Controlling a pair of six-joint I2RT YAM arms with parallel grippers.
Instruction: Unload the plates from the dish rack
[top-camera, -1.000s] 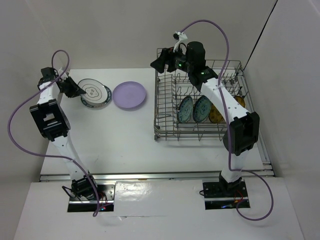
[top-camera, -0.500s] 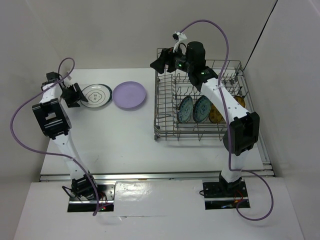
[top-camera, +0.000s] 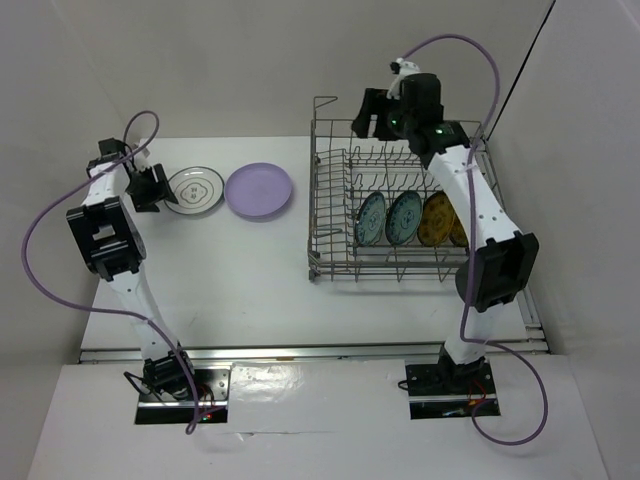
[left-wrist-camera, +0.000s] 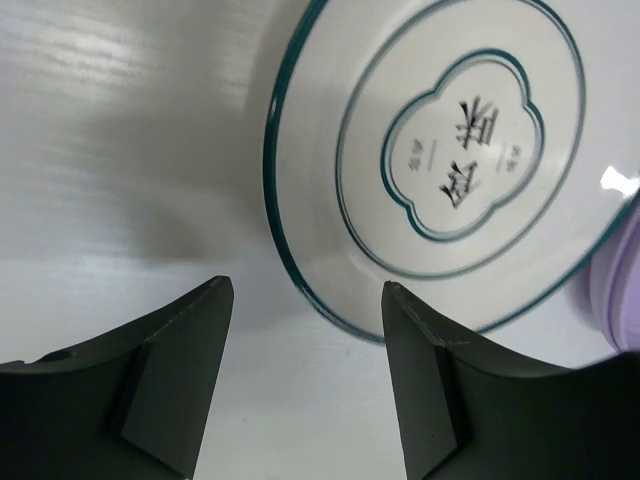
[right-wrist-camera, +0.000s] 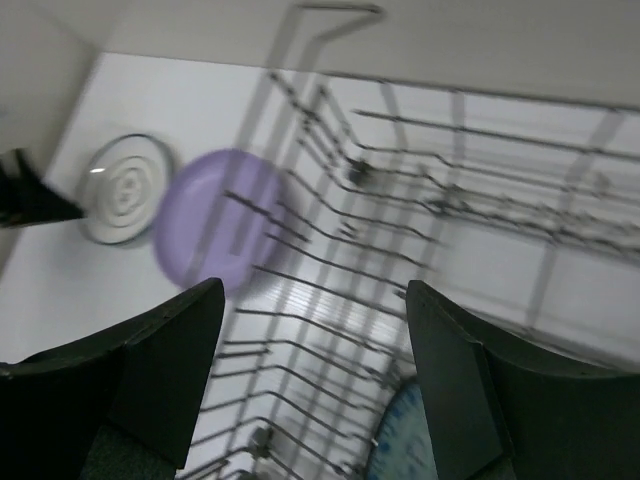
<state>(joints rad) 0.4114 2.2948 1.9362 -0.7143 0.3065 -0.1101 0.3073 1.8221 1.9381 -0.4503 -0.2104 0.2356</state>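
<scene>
A white plate with dark motifs (top-camera: 195, 189) lies flat on the table at the far left, with a lavender plate (top-camera: 259, 190) beside it on its right. The grey wire dish rack (top-camera: 316, 215) holds two teal plates (top-camera: 387, 218) and two mustard plates (top-camera: 440, 219) upright. My left gripper (top-camera: 160, 188) is open and empty just left of the white plate (left-wrist-camera: 470, 150); its gap (left-wrist-camera: 307, 290) is over bare table at the plate's rim. My right gripper (top-camera: 368, 118) is open and empty, high over the rack's far edge (right-wrist-camera: 315, 290). A teal plate (right-wrist-camera: 400, 445) shows below it.
White walls close in behind and to the right of the rack. The rack's upright tines (right-wrist-camera: 330, 270) stand below my right gripper. In the right wrist view the lavender plate (right-wrist-camera: 215, 215) and the white plate (right-wrist-camera: 122, 188) lie beyond the rack's left wall.
The white plate, tilted at my left gripper a second ago, now lies flat, and the gripper has opened. My right gripper has swung right along the rack's far edge.
</scene>
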